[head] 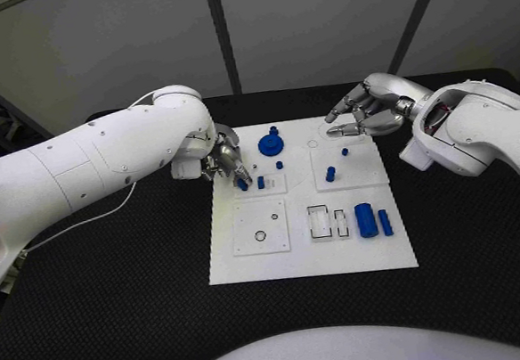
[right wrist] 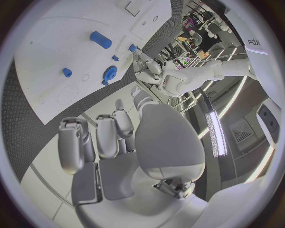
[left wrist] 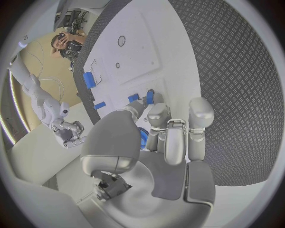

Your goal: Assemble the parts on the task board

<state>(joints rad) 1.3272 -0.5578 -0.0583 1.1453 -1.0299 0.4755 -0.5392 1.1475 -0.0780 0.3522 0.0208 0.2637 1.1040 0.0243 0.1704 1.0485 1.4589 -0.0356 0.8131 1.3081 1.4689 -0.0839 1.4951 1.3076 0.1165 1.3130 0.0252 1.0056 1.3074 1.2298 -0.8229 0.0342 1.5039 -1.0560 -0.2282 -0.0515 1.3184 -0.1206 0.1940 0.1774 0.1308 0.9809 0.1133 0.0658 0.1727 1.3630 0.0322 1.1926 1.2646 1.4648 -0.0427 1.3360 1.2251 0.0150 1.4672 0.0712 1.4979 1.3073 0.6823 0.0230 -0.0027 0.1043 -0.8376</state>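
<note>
Assembly looks partly done: on the task board [head: 248, 269] a blue gear [head: 272, 144] stands at 12 o'clock, two cylinders [head: 371, 219] lie loose at 3. Left hand [head: 225, 165] pinches a small blue peg [head: 243, 183] over the 10 o'clock plate; right hand [head: 368, 110] hovers beyond the 1 o'clock corner, fingers loosely spread, holding nothing

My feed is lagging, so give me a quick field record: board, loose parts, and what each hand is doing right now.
board: white task board flat on the black table
gear: blue gear at the far side of the board
cylinders: large blue cylinder lying beside a slimmer blue bar, right part of the board
peg: blue peg on the far right plate
left hand: left hand at the board's far left, fingers around a small blue piece
right hand: right hand above the far right corner, fingers apart, holding nothing
</note>
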